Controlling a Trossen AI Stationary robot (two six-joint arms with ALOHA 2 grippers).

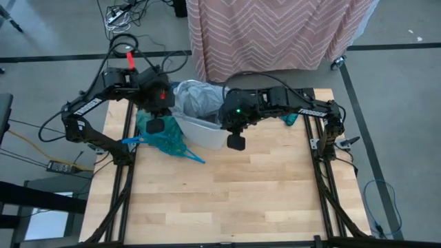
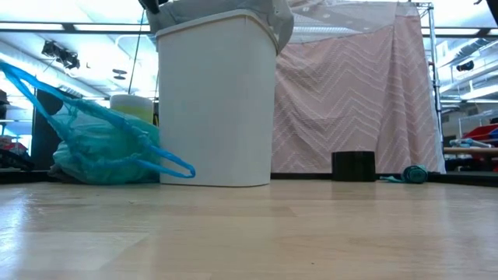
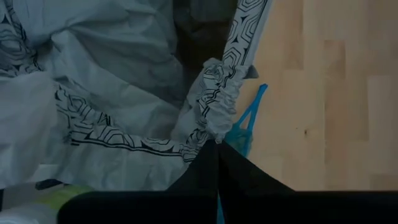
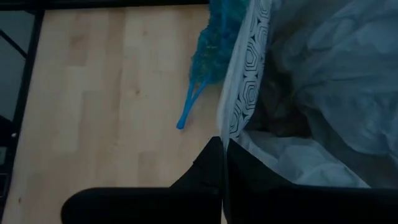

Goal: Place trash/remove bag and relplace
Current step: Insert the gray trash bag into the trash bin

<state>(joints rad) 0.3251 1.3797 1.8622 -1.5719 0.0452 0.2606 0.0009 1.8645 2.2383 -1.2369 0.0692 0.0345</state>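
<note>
The grey liner (image 3: 93,118) is thin, soft and slippery. Its rim is pinched by both the left end effector (image 3: 216,146) and the right end effector (image 4: 225,144) at the bin (image 2: 216,97).

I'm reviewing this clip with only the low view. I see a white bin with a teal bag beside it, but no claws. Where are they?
Observer: Both are at the top of the white bin. The left claw is shut on the patterned hem of the grey liner.
Operator: And the right one?
Observer: The right claw is shut on that hem too, on the bin's other side.
Operator: Which arm is the teal bag nearer?
Observer: From above, the teal bag lies on the table on the left arm's side of the bin.
</note>
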